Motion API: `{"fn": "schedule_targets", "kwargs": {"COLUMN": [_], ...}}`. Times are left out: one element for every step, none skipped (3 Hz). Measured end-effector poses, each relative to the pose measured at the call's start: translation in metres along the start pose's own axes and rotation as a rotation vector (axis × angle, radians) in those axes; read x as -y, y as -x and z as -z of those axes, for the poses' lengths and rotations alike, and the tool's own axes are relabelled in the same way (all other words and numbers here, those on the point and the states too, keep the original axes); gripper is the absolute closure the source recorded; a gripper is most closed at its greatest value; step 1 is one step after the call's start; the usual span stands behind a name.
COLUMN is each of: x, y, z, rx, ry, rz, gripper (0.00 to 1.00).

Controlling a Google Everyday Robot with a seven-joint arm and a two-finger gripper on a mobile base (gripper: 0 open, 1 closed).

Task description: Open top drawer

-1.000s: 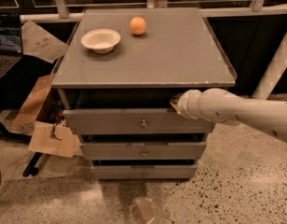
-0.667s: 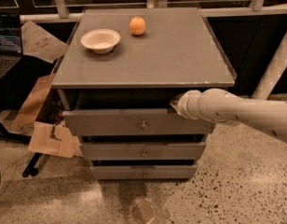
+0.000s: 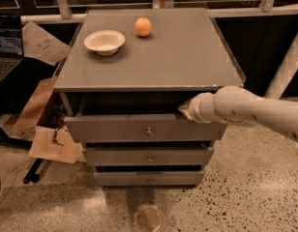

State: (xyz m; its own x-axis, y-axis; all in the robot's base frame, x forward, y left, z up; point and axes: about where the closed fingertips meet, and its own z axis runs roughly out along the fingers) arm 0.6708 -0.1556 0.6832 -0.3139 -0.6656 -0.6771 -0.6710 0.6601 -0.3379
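Top drawer sits partly pulled out of the grey cabinet (a dark gap shows above its front). My arm reaches in from the right. My gripper is at the front's upper right edge; whether open or closed, I cannot tell. On the cabinet top are a white bowl and an orange, near each other. A small knob is centred on the front.

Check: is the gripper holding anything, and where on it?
Cannot be told. The gripper sits at the right top edge of the top drawer, away from the knob; the contact is hidden.
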Motion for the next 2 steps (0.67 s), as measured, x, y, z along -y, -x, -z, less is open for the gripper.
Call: {"fn": "schedule_targets", "kwargs": {"x": [0.016, 0.023], "y": [0.004, 0.006], "z": [0.026, 0.039], "rx": [0.026, 0.037], "ry": [0.072, 0.102], "rz": [-0.109, -0.147], "gripper": [1.00, 1.00]}}
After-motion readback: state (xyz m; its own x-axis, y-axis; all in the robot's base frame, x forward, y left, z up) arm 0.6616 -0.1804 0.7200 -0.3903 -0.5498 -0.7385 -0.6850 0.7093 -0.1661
